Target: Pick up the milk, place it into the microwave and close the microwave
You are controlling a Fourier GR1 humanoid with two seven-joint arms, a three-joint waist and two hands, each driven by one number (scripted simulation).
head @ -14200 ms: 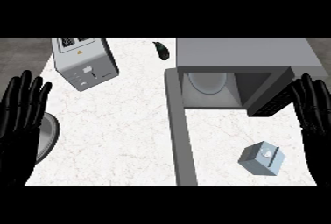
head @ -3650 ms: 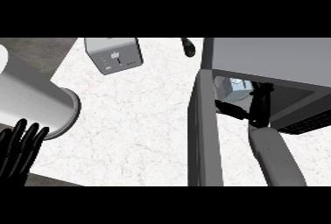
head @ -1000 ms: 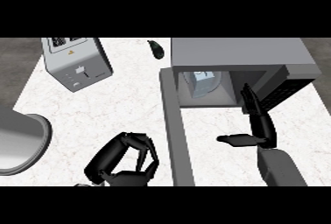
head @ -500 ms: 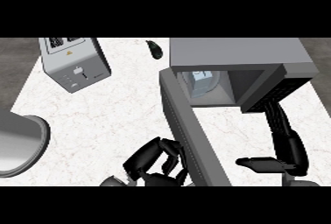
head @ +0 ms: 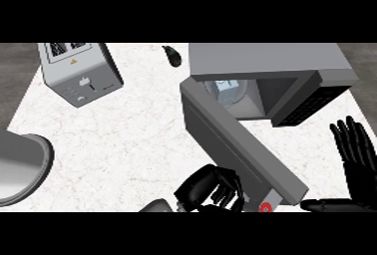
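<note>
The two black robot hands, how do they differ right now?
The left hand has its fingers curled; the right hand has them straight and spread. The left hand sits by the outer face of the grey microwave door; the right hand stands beyond the door, near the view's right edge. Both are black and hold nothing.

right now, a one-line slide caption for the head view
Milk sits inside the microwave; curled left hand at its half-open door, right hand open beside it.
</note>
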